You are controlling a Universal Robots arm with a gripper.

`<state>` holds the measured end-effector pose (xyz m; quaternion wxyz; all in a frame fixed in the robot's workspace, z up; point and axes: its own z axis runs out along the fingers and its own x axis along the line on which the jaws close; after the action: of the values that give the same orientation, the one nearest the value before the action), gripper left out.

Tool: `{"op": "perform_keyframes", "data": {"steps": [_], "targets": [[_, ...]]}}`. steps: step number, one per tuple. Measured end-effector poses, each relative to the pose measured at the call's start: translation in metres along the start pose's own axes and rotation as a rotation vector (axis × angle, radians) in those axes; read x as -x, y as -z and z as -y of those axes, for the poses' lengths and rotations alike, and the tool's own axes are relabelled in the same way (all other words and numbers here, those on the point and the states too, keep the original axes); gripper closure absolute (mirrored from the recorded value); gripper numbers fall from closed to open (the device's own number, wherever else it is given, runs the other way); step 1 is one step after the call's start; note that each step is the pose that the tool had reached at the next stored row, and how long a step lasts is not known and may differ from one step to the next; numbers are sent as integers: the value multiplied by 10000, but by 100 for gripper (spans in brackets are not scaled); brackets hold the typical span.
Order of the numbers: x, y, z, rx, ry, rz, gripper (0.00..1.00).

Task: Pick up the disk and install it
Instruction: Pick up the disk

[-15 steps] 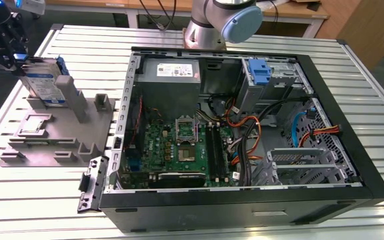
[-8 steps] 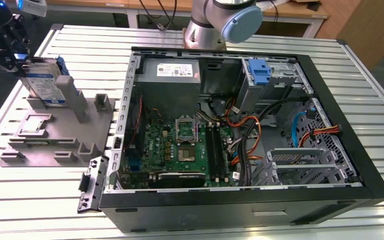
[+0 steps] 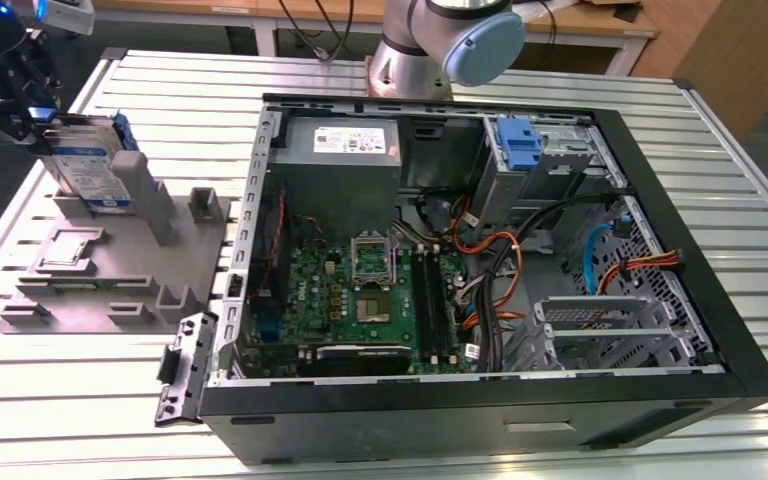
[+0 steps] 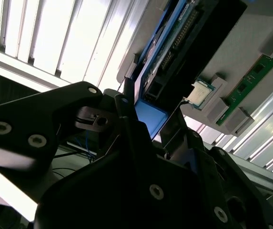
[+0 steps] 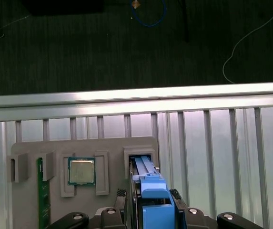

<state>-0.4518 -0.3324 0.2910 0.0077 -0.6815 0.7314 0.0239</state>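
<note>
Slatted table (image 3: 91,400) bears grey fixture (image 3: 117,270) holding upright silver, blue-framed disk (image 3: 91,172).

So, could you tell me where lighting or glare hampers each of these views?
Second wrist view: the ribbed aluminium table glares white, the black gripper is near-silhouette. First wrist view: the floor beyond the table is very dark. Exterior view: evenly lit, including the blue-framed silver-grey disk.

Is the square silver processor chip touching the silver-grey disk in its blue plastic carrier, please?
Apart. The first wrist view shows the chip in its own pocket of the grey holder, a raised wall between it and the disk.
</note>
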Motion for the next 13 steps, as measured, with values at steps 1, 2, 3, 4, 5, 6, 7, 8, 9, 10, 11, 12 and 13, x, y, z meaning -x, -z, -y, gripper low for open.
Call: {"op": "perform_keyframes", "data": {"steps": [1,2,3,4,5,6,7,8,9,10,11,12,13], "targets": [[0,0,0,1,0,0,53],[0,0,0,1,0,0,53],[0,0,0,0,0,0,53],[0,0,0,1,-1,0,53],[0,0,0,1,-1,0,53],[0,0,0,1,-1,0,53],[0,0,0,1,-1,0,53],[0,0,0,0,-1,0,53],[0,0,0,1,-1,-1,54],[0,0,0,0,-1,-1,54],[0,0,0,1,-1,-1,61],[0,0,0,1,-2,0,61],[0,0,0,1,-2,0,61]]}}
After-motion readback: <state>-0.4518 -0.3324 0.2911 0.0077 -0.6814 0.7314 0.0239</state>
